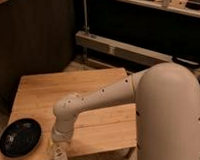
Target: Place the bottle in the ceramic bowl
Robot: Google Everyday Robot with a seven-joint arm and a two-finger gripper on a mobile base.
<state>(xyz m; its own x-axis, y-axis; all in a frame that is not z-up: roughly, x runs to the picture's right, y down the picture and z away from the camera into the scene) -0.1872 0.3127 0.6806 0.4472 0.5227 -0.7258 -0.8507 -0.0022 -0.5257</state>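
Observation:
The ceramic bowl (pixel 21 137), round, shallow and glossy black, sits on the front left corner of the wooden table (pixel 100 89). My white arm reaches from the right, bends at a rounded joint and points down at the table's front edge. The gripper (pixel 58 151) hangs there, just right of the bowl and close to its rim. A pale slim shape at the gripper's tip is the bottle (pixel 58 156), upright and partly cut off by the frame's bottom edge. Whether the bottle is held cannot be told.
My large white arm housing (pixel 167 117) fills the right side. Behind the table stand a dark wooden wall (pixel 35 36) and a low metal rail (pixel 125 48) with an upright post. The table's front edge runs just under the gripper.

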